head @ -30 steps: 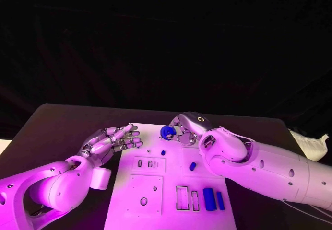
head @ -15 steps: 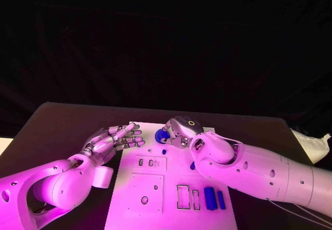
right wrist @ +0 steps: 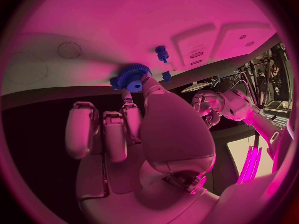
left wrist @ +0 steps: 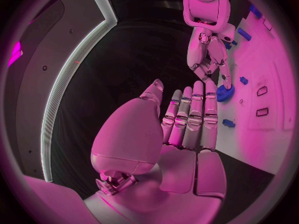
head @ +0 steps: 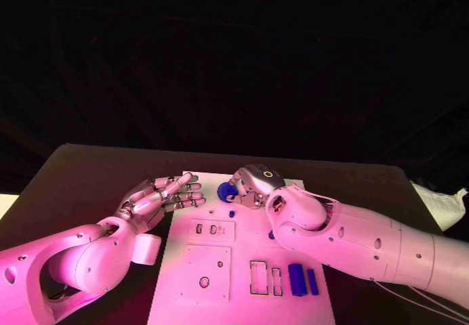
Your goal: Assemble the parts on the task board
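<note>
While the left hand [head: 161, 196] is held open and empty, a gear is gripped.
The blue gear [right wrist: 130, 76] is pinched by the right hand [head: 256, 184] over the task board [head: 234, 284].

Glossy plastic arm shells [head: 342, 237], metallic fingers [head: 181, 196], matt task board [head: 234, 271], matt black table [head: 88, 183].

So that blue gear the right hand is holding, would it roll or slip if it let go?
Probably neither: the blue gear is round but held flat. Its toothed rim likely helps the right hand hold it. It looks rigid and light, pinched at the fingertips above the task board.
</note>
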Available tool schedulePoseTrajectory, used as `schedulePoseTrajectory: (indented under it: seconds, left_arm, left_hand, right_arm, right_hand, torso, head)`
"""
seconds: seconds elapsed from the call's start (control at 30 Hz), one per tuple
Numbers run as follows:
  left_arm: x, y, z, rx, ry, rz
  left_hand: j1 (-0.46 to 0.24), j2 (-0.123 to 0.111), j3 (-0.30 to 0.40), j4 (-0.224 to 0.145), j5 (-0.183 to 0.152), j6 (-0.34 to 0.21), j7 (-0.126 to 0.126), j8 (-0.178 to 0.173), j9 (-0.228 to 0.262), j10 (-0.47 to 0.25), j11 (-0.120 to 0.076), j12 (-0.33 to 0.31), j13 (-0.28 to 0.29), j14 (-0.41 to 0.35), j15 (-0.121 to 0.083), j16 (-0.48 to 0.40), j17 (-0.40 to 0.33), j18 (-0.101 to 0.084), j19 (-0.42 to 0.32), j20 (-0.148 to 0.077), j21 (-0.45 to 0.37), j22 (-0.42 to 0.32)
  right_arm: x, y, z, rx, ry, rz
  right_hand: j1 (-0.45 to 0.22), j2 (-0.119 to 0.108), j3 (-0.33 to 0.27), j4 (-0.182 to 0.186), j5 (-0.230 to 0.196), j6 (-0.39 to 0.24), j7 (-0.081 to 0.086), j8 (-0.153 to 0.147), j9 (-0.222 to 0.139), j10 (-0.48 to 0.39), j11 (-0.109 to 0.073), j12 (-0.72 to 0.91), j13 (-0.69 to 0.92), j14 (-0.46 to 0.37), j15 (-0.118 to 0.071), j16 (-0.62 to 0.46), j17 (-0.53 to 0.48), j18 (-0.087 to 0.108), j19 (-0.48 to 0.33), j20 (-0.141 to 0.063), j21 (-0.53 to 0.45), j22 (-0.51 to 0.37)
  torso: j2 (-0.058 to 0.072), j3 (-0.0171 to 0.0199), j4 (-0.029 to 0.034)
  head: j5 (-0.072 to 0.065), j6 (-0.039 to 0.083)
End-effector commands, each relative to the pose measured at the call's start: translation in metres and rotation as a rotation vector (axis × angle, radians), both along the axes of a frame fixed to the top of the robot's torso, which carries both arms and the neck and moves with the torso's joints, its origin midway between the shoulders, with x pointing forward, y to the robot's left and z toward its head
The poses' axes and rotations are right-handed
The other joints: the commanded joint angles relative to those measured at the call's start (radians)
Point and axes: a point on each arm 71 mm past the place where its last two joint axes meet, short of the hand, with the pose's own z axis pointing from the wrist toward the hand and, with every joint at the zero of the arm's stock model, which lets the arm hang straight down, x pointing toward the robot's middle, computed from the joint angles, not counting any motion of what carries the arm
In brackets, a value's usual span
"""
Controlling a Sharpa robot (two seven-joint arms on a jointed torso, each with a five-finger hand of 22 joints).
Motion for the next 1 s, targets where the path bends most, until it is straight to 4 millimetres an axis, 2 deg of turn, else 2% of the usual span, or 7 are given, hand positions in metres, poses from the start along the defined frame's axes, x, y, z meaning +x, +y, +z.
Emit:
schedulePoseTrajectory:
  seconds: [0.03, 0.07, 0.27, 0.43, 0.63, 0.8, 1.0]
  left_arm:
    - [0.0, -0.002, 0.002, -0.013, -0.007, -0.016]
    - [0.0, -0.002, 0.002, -0.013, -0.006, -0.016]
    - [0.0, -0.001, 0.002, -0.013, -0.006, -0.016]
    - [0.0, -0.001, 0.002, -0.013, -0.006, -0.016]
    - [0.0, -0.001, 0.002, -0.012, -0.006, -0.014]
    - [0.0, 0.0, 0.001, -0.012, -0.006, -0.012]
    - [0.001, 0.001, 0.0, -0.012, -0.005, -0.009]
  left_hand:
    - [0.003, 0.005, 0.002, -0.005, -0.003, -0.002, 0.007, -0.005, 0.0, -0.006, 0.001, -0.005, -0.001, -0.002, 0.001, -0.004, 0.001, 0.012, 0.001, 0.004, -0.003, -0.001]
    - [0.003, 0.005, 0.002, -0.005, -0.003, -0.002, 0.007, -0.005, 0.0, -0.006, 0.001, -0.005, -0.001, -0.002, 0.001, -0.004, 0.001, 0.012, 0.001, 0.004, -0.003, -0.001]
    - [0.003, 0.005, 0.002, -0.005, -0.003, -0.002, 0.007, -0.005, 0.0, -0.006, 0.001, -0.005, -0.001, -0.002, 0.001, -0.004, 0.001, 0.012, 0.001, 0.004, -0.003, -0.001]
    - [0.003, 0.005, 0.002, -0.005, -0.003, -0.002, 0.007, -0.005, 0.0, -0.006, 0.001, -0.005, -0.001, -0.002, 0.001, -0.004, 0.001, 0.012, 0.001, 0.004, -0.003, -0.001]
    - [0.003, 0.005, 0.002, -0.005, -0.003, -0.002, 0.007, -0.005, 0.0, -0.006, 0.001, -0.005, -0.001, -0.002, 0.001, -0.004, 0.001, 0.012, 0.001, 0.004, -0.003, -0.001]
    - [0.004, 0.006, 0.002, -0.007, -0.003, -0.002, 0.007, -0.005, 0.0, -0.006, 0.001, -0.005, -0.001, -0.002, 0.001, -0.005, 0.002, 0.012, 0.001, 0.004, -0.004, -0.001]
    - [0.004, 0.006, 0.003, -0.008, -0.003, -0.002, 0.007, -0.005, 0.0, -0.006, 0.001, -0.005, -0.001, -0.002, 0.001, -0.005, 0.002, 0.012, 0.001, 0.004, -0.004, -0.001]
  right_arm:
    - [0.0, 0.0, -0.005, -0.025, 0.024, 0.005]
    - [0.001, 0.0, -0.005, -0.025, 0.028, 0.005]
    - [0.001, -0.002, -0.006, -0.018, 0.038, 0.007]
    - [-0.002, -0.006, -0.003, 0.012, 0.026, 0.011]
    - [-0.01, -0.026, 0.006, 0.101, -0.004, 0.012]
    - [-0.015, -0.055, 0.015, 0.217, 0.016, 0.034]
    - [-0.016, -0.102, 0.016, 0.283, 0.067, 0.117]
  right_hand:
    - [-0.079, -0.046, -0.029, 0.043, -0.053, -0.097, 0.026, -0.02, -0.032, -0.015, 0.022, -0.026, -0.027, 0.086, 0.023, -0.003, 0.174, -0.017, -0.004, 0.02, -0.001, -0.003]
    - [-0.103, -0.056, -0.045, 0.048, -0.044, -0.117, 0.032, -0.022, -0.037, -0.017, 0.027, -0.03, -0.029, 0.086, 0.028, -0.003, 0.173, -0.017, -0.005, 0.024, -0.002, -0.003]
    - [-0.163, -0.039, -0.12, 0.05, 0.01, -0.127, 0.039, -0.017, -0.045, -0.024, 0.035, -0.037, -0.03, 0.085, 0.037, -0.004, 0.171, -0.015, -0.008, 0.038, -0.002, -0.005]
    - [-0.189, -0.014, -0.144, 0.05, 0.028, -0.115, 0.037, -0.014, -0.044, -0.021, 0.034, -0.031, -0.024, 0.086, 0.037, -0.003, 0.172, -0.015, -0.006, 0.038, 0.0, -0.002]
    - [-0.192, 0.02, -0.157, 0.047, 0.092, -0.091, 0.031, -0.011, -0.043, -0.01, 0.028, -0.011, -0.008, 0.086, 0.032, -0.002, 0.175, -0.016, -0.003, 0.035, 0.004, 0.005]
    - [-0.136, 0.041, -0.151, 0.032, 0.113, -0.08, 0.028, -0.013, -0.044, -0.008, 0.025, -0.005, -0.001, 0.086, 0.029, -0.003, 0.174, -0.016, -0.003, 0.032, 0.005, 0.006]
    - [0.003, 0.045, -0.122, -0.044, 0.074, -0.083, 0.029, -0.016, -0.046, -0.014, 0.024, -0.011, -0.001, 0.086, 0.028, -0.003, 0.174, -0.016, -0.007, 0.03, 0.003, 0.002]
  torso:
    - [0.0, -0.0001, -0.0006]
    - [0.0, -0.0001, -0.0005]
    - [0.0, -0.0001, 0.0001]
    - [0.0, 0.0016, 0.0001]
    - [0.0, 0.0017, -0.0042]
    - [-0.003, 0.0031, -0.0117]
    - [-0.01, 0.0086, -0.0267]
  head:
    - [0.001, 0.0]
    - [0.001, 0.0]
    - [0.0, -0.001]
    - [0.001, -0.001]
    - [0.004, 0.001]
    - [0.008, 0.003]
    - [0.014, 0.005]
